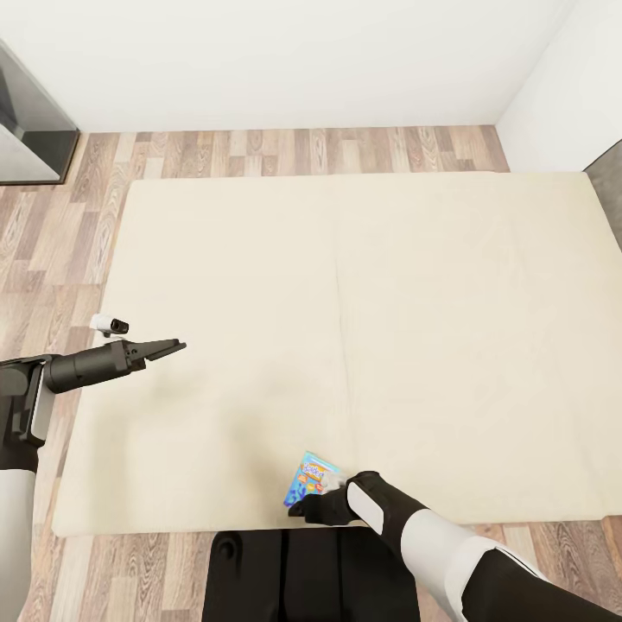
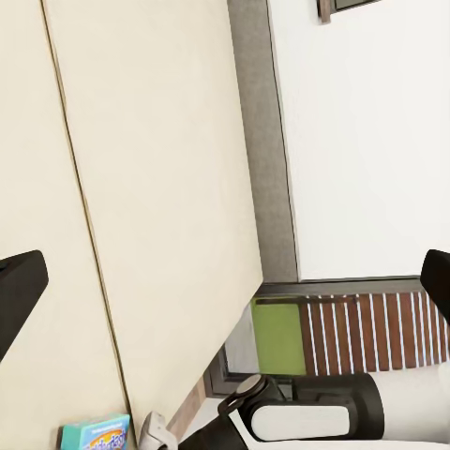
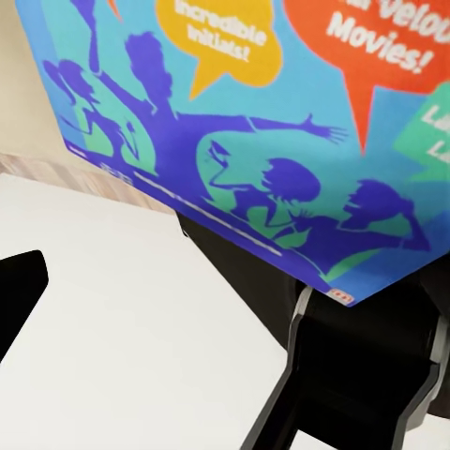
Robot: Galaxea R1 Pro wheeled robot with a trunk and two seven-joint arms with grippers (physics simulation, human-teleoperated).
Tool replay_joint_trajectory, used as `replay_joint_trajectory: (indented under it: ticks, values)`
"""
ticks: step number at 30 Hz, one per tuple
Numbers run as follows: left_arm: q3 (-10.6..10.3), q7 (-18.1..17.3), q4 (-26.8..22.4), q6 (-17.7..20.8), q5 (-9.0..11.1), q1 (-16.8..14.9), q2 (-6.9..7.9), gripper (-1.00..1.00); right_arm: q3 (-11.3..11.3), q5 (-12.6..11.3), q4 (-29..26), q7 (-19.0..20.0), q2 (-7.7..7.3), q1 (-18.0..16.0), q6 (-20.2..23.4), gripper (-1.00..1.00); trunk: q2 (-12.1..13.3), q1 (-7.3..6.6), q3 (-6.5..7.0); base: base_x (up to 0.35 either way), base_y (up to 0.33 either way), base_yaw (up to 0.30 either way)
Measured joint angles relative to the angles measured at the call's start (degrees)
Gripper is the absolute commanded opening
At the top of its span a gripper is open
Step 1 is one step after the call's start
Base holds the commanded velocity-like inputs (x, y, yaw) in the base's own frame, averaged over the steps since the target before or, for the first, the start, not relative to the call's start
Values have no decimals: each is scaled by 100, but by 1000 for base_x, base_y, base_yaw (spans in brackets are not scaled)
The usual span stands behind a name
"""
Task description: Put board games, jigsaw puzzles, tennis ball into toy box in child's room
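Note:
A bright blue board game (image 1: 311, 479) with orange print rests at the near edge of the bed (image 1: 345, 285), a wide plain beige mattress. My right gripper (image 1: 302, 508) is right at the box's near end. In the right wrist view the printed cover (image 3: 244, 141) looms close, one dark fingertip (image 3: 19, 291) stands far out to the side, and the jaws look open. My left gripper (image 1: 168, 349) hovers open over the bed's left part with nothing between its fingers (image 2: 19, 295). The left wrist view catches the blue box (image 2: 94, 436) lying on the mattress.
Wood plank floor (image 1: 78, 216) runs around the bed, with white walls behind and to the right. A dark cabinet (image 1: 30, 112) stands at the far left. My black base (image 1: 285, 570) sits against the bed's near edge. A grey headboard (image 2: 253, 141) borders the mattress.

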Motion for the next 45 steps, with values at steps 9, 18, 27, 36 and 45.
replay_joint_trajectory:
  ticks: [9, 18, 27, 36, 45]
  values:
    - [0, 0, 1, 0, 0, 0, 0, 100, -5, 6, 0, -2, 0, -2, 1, 100, 0, 0, 0, 0, 0, 0]
    - [0, 0, 1, 0, 0, 0, 0, 100, -6, 0, -3, -134, 0, -8, 1, 100, 0, 0, 0, 0, 0, 0]
    - [0, 0, 0, 0, 0, 0, 0, 100, -6, -4, -7, -190, 0, -9, 32, 100, 0, 0, 0, 0, 0, 0]
    - [1, 0, 1, 0, 0, 0, 0, 100, -4, -3, -162, -196, 0, -9, 60, 100, 0, 0, 0, 0, 0, 0]
    - [0, 0, 1, 0, 0, 0, 0, 100, 0, 12, -738, -197, 0, -8, 320, 100, 0, 0, 0, 0, 0, 0]
